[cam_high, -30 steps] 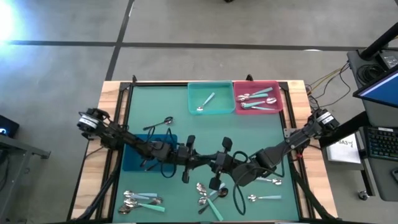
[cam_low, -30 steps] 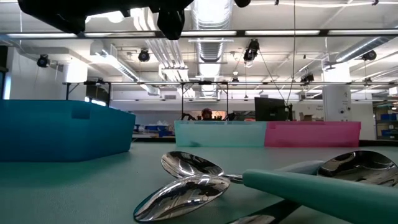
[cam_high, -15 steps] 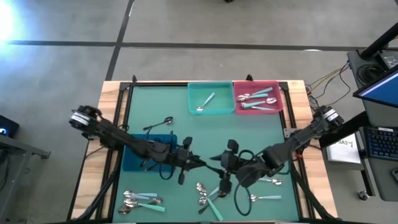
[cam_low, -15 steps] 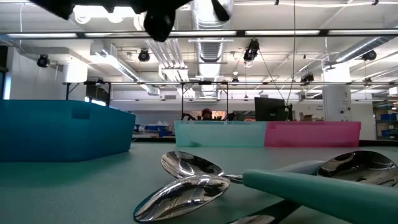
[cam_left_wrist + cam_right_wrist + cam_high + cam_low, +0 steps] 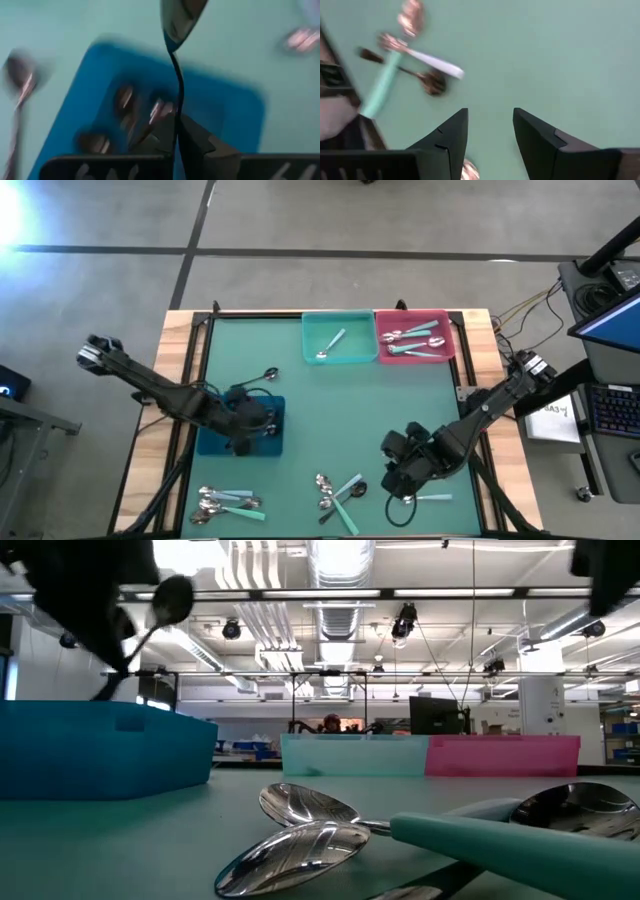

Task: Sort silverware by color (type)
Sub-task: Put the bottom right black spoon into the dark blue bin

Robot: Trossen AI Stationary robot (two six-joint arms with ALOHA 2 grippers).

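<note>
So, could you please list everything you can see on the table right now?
Table mat: one, green, covers the table.
Blue bin: one, left side; a few dark spoons inside, blurred.
Teal bin: one, far edge; holds one spoon.
Pink bin: one, beside the teal bin; several silver and teal-handled spoons.
Dark spoon: one, loose beyond the blue bin.
Left spoon pile: several, silver and teal-handled, near left corner.
Middle spoon pile: several, mixed, near edge.
Teal-handled spoon: one, beside the right claw.
Left claw: shut on a held spoon, dark, above the blue bin.
Right claw: open, empty, over the mat.
</note>
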